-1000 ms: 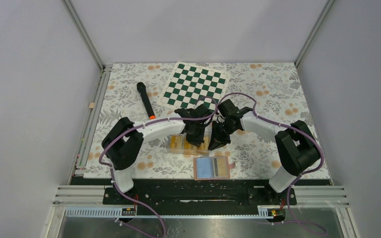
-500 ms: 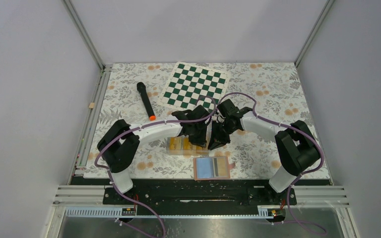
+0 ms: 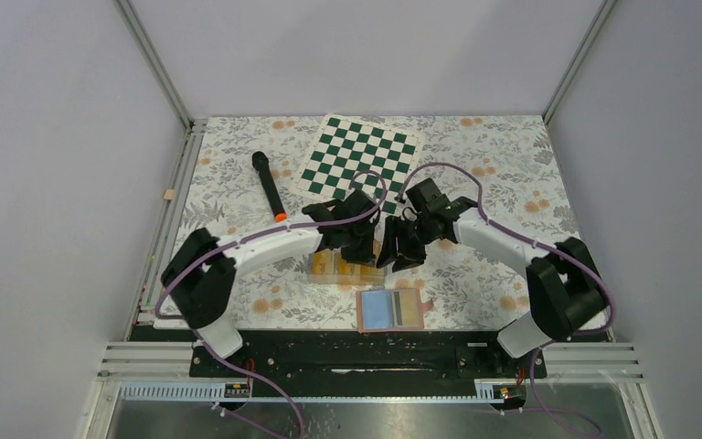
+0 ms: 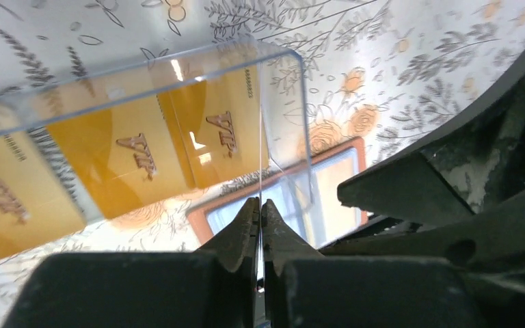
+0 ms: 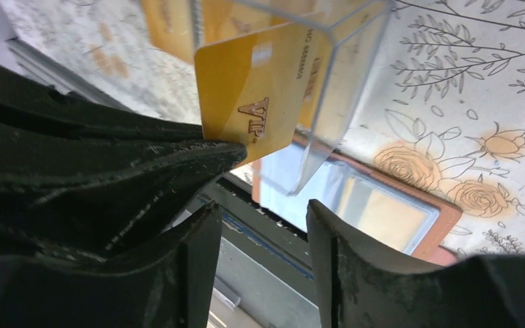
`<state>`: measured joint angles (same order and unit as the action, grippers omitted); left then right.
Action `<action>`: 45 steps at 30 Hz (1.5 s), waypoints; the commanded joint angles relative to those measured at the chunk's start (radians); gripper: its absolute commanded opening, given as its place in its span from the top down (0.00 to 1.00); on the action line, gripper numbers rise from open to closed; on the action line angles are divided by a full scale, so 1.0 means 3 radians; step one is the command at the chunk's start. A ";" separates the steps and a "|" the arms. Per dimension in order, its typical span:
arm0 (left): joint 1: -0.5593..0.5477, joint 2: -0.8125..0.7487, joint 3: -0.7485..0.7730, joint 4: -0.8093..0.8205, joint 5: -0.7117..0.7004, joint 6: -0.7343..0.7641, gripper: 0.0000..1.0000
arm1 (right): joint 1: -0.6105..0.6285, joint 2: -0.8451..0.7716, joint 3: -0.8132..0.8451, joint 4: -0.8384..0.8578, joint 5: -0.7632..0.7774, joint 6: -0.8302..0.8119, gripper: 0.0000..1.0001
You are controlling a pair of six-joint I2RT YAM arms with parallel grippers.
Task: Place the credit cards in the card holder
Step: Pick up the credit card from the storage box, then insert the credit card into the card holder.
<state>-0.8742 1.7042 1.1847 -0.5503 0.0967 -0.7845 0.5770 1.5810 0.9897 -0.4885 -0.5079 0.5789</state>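
Emptying the clear box (image 4: pixel 178 82), you pinch a gold VIP card with the closed left gripper (image 4: pixel 260 213) while the right gripper (image 5: pixel 263 239) gapes empty by the card (image 5: pixel 253 89) tilted at the box's rim; next, grip it for the card holder (image 5: pixel 376 219) lying open beside the box.

Top cam: high, behind arm bases, looking down on whole surface (image 3: pixel 503 174), pretty far off. Left wrist cam: super close, peeking past left hand (image 4: pixel 260 208) at clear box (image 4: pixel 178 75). Right wrist cam: same closeness, both facing near edge. All share box, card holder (image 5: pixel 383 215).
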 commanded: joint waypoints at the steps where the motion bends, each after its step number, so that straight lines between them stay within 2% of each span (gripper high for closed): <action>1: 0.0032 -0.0619 0.0063 -0.0114 -0.0352 0.0101 1.00 | 0.0035 -0.0510 0.0114 -0.0148 0.0065 -0.0101 0.39; 5: 0.0034 -0.1159 -0.0081 -0.0144 -0.0431 0.0155 1.00 | 0.0025 -0.0937 0.0051 -0.0197 0.0025 -0.0109 0.22; 8: 0.0039 -0.1576 -0.0336 -0.0054 -0.0283 0.0082 1.00 | 0.0024 -0.1207 -0.0028 -0.0194 -0.0114 -0.0107 0.16; 12: 0.0085 -0.2143 -0.0857 0.0460 0.0322 -0.0181 1.00 | 0.0024 -0.1491 -0.0231 0.0082 -0.0488 0.0075 0.18; 15: 0.0092 -0.2436 -0.1309 0.1072 0.0823 -0.0519 1.00 | 0.0027 -0.1677 -0.0568 0.0746 -0.0940 0.0504 0.24; 18: 0.0086 -0.2617 -0.1631 0.1562 0.1021 -0.0844 1.00 | 0.0025 -0.1772 -0.0851 0.1425 -0.1197 0.0959 0.26; 22: 0.0089 -0.2793 -0.1952 0.2101 0.1067 -0.1176 1.00 | 0.0034 -0.1711 -0.1094 0.2026 -0.1381 0.1291 0.30; 31: 0.0085 -0.2776 -0.2000 0.2150 0.1084 -0.1205 1.00 | 0.0059 -0.1477 -0.1293 0.3105 -0.1660 0.1903 0.57; 34: 0.0082 -0.2710 -0.1979 0.2122 0.1101 -0.1191 1.00 | 0.0061 -0.1454 -0.1373 0.3415 -0.1665 0.2093 0.75; 39: 0.0083 -0.2674 -0.1967 0.1934 0.0996 -0.1168 1.00 | 0.0060 -0.1514 -0.1417 0.3384 -0.1607 0.2068 0.98; 40: 0.0088 -0.2677 -0.1961 0.1862 0.0946 -0.1153 0.96 | 0.0061 -0.1529 -0.1405 0.3286 -0.1598 0.2013 1.00; 43: 0.0091 -0.2665 -0.1920 0.1511 0.0766 -0.1105 0.66 | 0.0060 -0.1584 -0.1373 0.2855 -0.1523 0.1741 1.00; 45: 0.0096 -0.2647 -0.1905 0.1285 0.0649 -0.1082 0.53 | 0.0058 -0.1649 -0.1347 0.2387 -0.1388 0.1453 1.00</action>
<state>-0.8459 0.8970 0.5793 -0.0338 0.3771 -1.1316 0.5858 1.1374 0.5583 0.3855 -0.9585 1.1339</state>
